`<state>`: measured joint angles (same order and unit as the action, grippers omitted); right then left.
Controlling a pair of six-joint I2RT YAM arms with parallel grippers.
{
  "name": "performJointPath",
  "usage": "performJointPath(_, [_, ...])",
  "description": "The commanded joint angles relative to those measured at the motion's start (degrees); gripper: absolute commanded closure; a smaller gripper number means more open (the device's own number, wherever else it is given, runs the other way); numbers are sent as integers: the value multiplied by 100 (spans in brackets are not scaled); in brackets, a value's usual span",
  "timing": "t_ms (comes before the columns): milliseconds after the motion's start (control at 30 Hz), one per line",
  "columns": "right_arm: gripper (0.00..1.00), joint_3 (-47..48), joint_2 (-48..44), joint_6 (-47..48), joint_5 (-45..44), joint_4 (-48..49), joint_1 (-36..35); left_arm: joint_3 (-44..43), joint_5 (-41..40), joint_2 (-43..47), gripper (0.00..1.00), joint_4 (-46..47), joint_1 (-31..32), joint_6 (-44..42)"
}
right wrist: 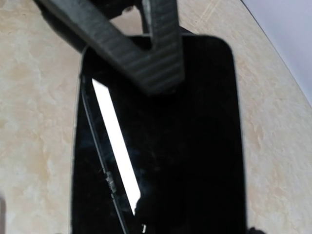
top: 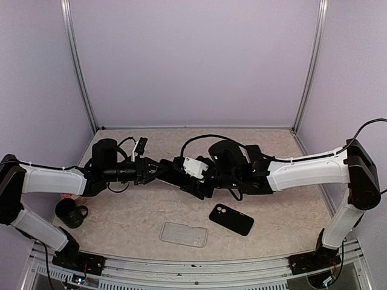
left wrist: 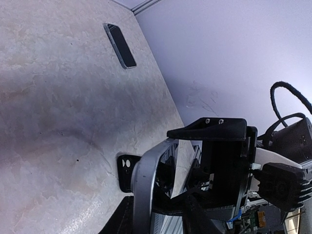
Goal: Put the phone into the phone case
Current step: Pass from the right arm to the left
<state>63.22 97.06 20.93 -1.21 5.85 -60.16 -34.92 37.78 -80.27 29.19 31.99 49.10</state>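
The phone [top: 173, 175], dark-screened with a silver rim, hangs above the table between both arms. It fills the right wrist view [right wrist: 195, 146], held by my right gripper [top: 196, 183], whose fingers are hidden behind it. My left gripper [top: 155, 170] straddles the phone's other end. One of its fingers [right wrist: 146, 58] lies across the screen, and the silver rim [left wrist: 142, 187] stands between its two fingers. Whether they press it does not show. The black phone case [top: 231, 219] lies flat on the table, camera holes toward the left [left wrist: 127, 171].
A pale, silver-rimmed flat slab [top: 184, 234] lies near the table's front edge, left of the case. The left wrist view shows a dark, silver-rimmed slab [left wrist: 120, 45] farther off. A dark mug [top: 71, 213] stands by the left arm. Walls close three sides.
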Motion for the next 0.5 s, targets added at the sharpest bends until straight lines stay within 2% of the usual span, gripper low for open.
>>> performJointPath(0, [36, 114, 15, 93, -152, 245, -57, -147, 166, -67, 71, 204, 36, -34])
performJointPath(333, [34, 101, -33, 175, -250, 287, -57, -165, 228, -99, 97, 261, 44, -15])
performJointPath(467, [28, 53, -88, 113, -248, 318, -57, -148, 246, -107, 100, 279, 44, -30])
